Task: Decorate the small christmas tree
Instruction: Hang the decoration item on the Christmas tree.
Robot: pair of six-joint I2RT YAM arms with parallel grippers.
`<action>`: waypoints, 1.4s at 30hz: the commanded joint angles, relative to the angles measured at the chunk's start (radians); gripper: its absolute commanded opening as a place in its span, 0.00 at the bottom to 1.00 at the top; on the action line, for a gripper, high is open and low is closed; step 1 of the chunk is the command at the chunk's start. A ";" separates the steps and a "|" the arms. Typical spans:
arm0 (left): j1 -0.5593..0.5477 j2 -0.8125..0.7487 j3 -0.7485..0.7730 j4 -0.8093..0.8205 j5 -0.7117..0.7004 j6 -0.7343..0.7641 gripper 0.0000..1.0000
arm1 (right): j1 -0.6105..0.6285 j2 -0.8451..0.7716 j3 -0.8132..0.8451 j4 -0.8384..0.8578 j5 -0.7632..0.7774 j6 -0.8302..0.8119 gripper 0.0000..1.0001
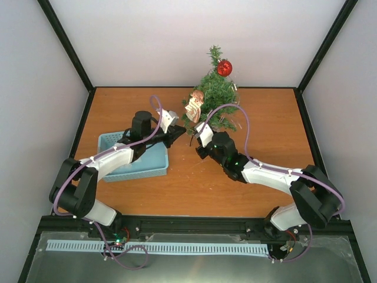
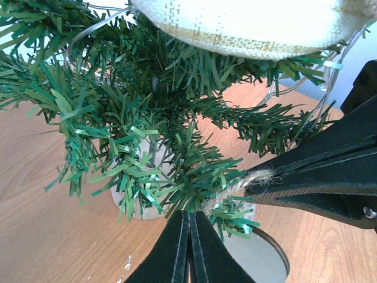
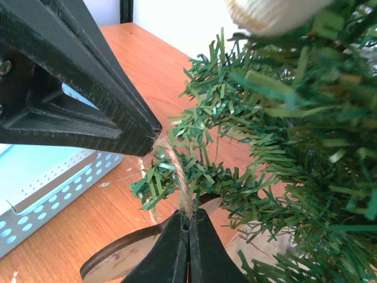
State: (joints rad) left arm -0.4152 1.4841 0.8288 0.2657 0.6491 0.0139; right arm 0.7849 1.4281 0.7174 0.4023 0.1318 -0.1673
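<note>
Two ornaments (image 1: 224, 68) hang on the small green bristly christmas tree (image 1: 215, 94); left gripper (image 2: 189, 214) and right gripper (image 3: 189, 219) pinch a third's jute loop (image 3: 177, 171).

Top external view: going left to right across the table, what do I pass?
blue basket → left gripper → small christmas tree. The ornaments on the tree overlap it, so they are left out.
</note>
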 commanded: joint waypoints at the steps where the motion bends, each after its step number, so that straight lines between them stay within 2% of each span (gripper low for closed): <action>1: 0.004 0.007 0.027 0.082 -0.023 -0.013 0.01 | -0.010 0.003 0.015 0.073 0.043 0.019 0.03; 7: 0.004 0.003 -0.017 0.199 -0.037 -0.056 0.01 | -0.010 0.014 0.013 0.094 0.057 0.020 0.03; 15: 0.004 0.027 -0.013 0.204 -0.037 -0.065 0.01 | -0.010 0.043 0.018 0.098 0.073 0.028 0.04; 19: 0.005 0.027 -0.017 0.203 -0.031 -0.066 0.01 | -0.010 0.043 0.011 0.101 0.070 0.038 0.13; 23: 0.004 0.030 -0.013 0.204 -0.026 -0.069 0.01 | -0.010 0.001 -0.019 0.090 0.028 0.041 0.27; 25: 0.004 0.030 -0.013 0.202 -0.023 -0.069 0.01 | -0.010 -0.038 -0.051 0.086 0.007 0.040 0.30; 32: 0.004 0.031 -0.007 0.228 0.006 -0.094 0.01 | -0.009 -0.146 -0.187 0.148 -0.073 0.026 0.31; 42: 0.004 0.046 -0.024 0.308 0.024 -0.127 0.01 | -0.007 -0.232 -0.230 0.140 -0.070 0.018 0.31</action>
State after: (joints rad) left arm -0.4152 1.5070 0.8047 0.4946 0.6582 -0.1066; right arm 0.7841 1.2152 0.5011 0.5125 0.0666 -0.1421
